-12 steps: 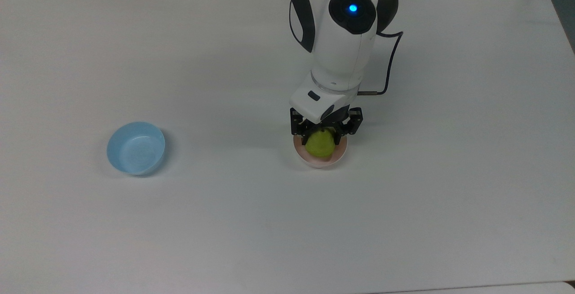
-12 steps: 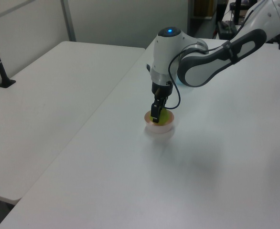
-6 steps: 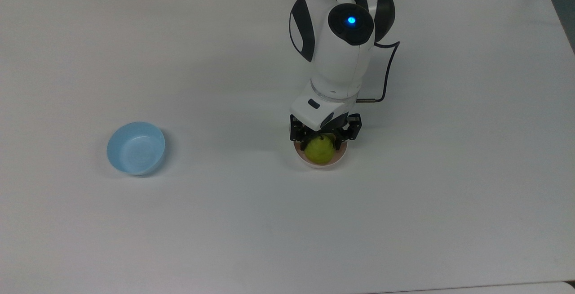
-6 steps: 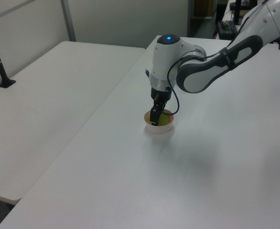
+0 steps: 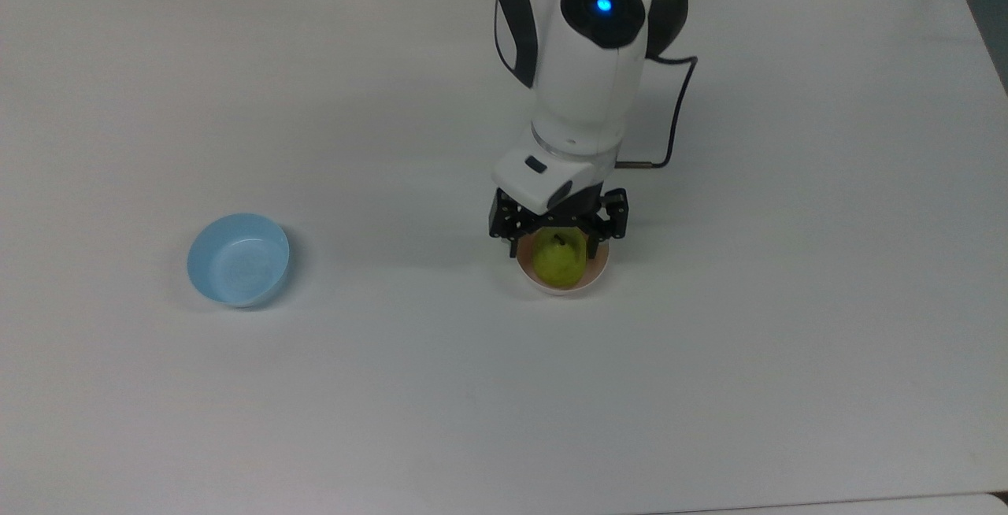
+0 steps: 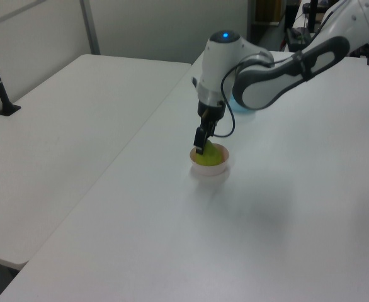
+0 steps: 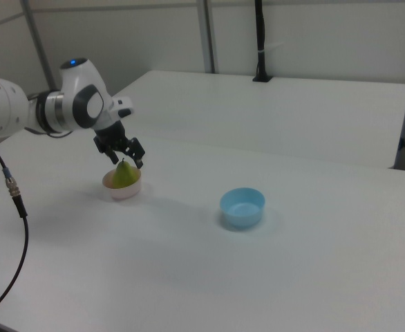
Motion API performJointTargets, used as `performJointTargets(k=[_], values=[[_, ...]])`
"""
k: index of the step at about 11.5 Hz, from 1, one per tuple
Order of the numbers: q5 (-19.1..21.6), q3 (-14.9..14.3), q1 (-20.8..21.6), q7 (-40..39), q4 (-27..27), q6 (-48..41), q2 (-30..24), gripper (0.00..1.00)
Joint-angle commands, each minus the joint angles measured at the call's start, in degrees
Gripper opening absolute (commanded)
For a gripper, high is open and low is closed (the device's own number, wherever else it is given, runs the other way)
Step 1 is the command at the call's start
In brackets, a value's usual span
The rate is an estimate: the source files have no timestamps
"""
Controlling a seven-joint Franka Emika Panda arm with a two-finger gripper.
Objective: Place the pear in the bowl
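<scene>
The yellow-green pear [image 5: 560, 257] sits stem-up inside the pale pink bowl [image 5: 568, 288] near the middle of the white table. My gripper [image 5: 557, 236] hangs just above it, open, with a finger on either side of the pear's top and not touching it. In the left view the pear [image 6: 208, 156] fills the bowl [image 6: 210, 168], and the gripper [image 6: 201, 146] is a little above the rim. In the right view the pear [image 7: 124, 174] rests in the bowl [image 7: 123, 191] under the spread gripper [image 7: 125, 160].
A light blue bowl [image 5: 238, 259] stands by itself toward the top view's left, seen in the right view as the blue bowl [image 7: 242, 207] to the right of the pink one. The arm's black cable [image 5: 679, 113] loops beside the wrist.
The gripper lowered the pear into the pink bowl, opened, and has risen a little. The pear stays in the bowl.
</scene>
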Motion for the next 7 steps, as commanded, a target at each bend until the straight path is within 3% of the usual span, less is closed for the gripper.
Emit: performJointTargets(k=[1,7], values=[[-0.9,-0.2,-1.4,-0.8,-1.7,-8.6,-8.0,1.0],[-0.6,-0.2,-8.4,-9.3,-1.9,-26.6,-20.9,1.0]])
